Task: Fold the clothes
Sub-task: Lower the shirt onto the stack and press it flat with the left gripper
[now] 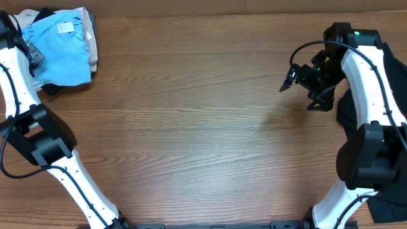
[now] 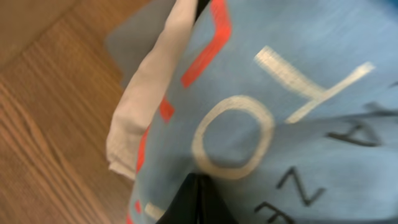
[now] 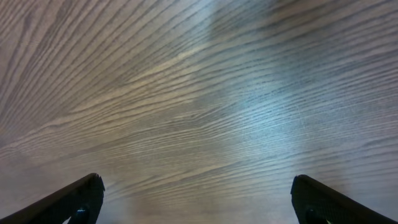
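Overhead view: T-shirt [image 1: 63, 54] was noted at ten o'clock, left jaws closed at it; right jaws open, empty. Beige cloth [image 1: 93, 51] could be dragged along if pinched too.

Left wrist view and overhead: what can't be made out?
- Overhead: left gripper merges with the blue T-shirt; whether it pinches cloth is unclear.
- Left wrist: blurred, too close; white lettering cut off by edges.
- Overhead: black clothes partly hidden behind right arm, cut off by edge.
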Controlling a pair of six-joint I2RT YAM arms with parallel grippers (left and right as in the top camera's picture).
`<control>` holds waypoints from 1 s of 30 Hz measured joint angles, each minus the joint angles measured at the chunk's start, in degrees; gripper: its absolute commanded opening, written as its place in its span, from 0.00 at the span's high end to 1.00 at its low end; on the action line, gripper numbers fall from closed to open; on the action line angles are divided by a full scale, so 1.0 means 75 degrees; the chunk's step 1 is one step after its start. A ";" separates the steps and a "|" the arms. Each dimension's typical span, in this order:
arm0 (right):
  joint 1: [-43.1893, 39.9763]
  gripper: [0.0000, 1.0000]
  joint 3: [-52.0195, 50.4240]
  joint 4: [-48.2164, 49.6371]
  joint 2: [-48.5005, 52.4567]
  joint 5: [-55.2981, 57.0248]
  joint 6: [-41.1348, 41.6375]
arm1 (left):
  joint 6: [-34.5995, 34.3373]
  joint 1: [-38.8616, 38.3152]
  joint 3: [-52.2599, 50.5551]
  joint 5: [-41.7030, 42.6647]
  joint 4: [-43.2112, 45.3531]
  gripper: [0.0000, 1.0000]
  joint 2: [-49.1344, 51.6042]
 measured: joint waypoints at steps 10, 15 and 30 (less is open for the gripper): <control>0.0000 0.00 0.0000 0.0058 0.0000 0.0003 0.0003 | -0.0114 -0.0883 0.1035 0.0659 0.0417 0.96 -0.0420; -0.0003 0.00 0.0000 0.0058 0.0000 0.0000 0.0003 | -0.0169 -0.1416 0.1035 0.0787 0.0734 0.96 -0.0364; 0.0000 0.00 0.0000 -0.0064 0.0000 0.0000 0.0006 | -0.0224 -0.1507 0.1035 0.0903 0.1510 0.95 0.1408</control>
